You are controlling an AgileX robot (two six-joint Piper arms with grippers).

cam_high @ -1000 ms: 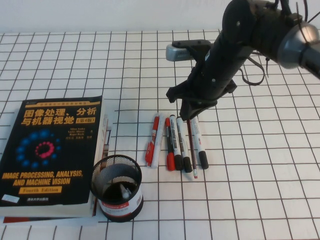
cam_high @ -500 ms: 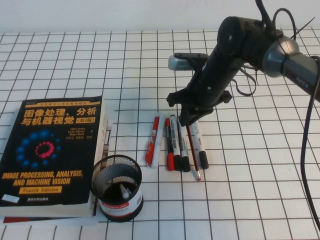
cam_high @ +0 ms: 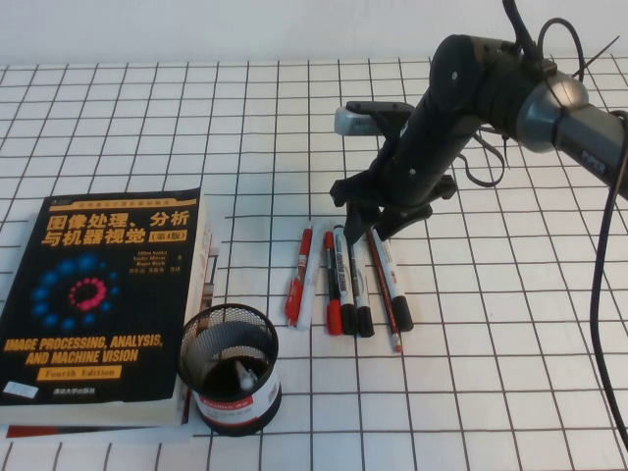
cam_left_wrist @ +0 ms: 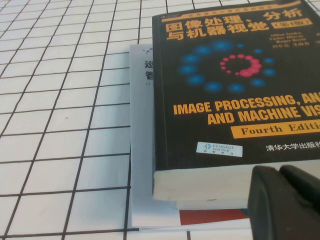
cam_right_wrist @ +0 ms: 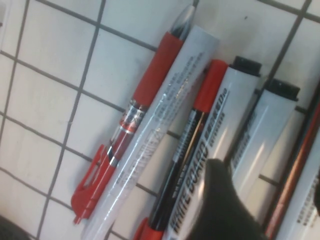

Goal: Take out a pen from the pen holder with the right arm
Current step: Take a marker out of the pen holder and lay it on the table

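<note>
R gripper (cam_high: 375, 228) above markers (cam_high: 343, 280), jaws just went wide | thin red pen (cam_high: 391, 324) let go, flat beside them, away from pen holder (cam_high: 235, 402) | L gripper (cam_left_wrist: 287, 200) parked by book (cam_left_wrist: 235, 90) | job looks done

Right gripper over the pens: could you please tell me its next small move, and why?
Probably lift straight up: the open right gripper hangs over the thin red pen, which lies flat beside the white marker pens. The left gripper sits by the black textbook.
</note>
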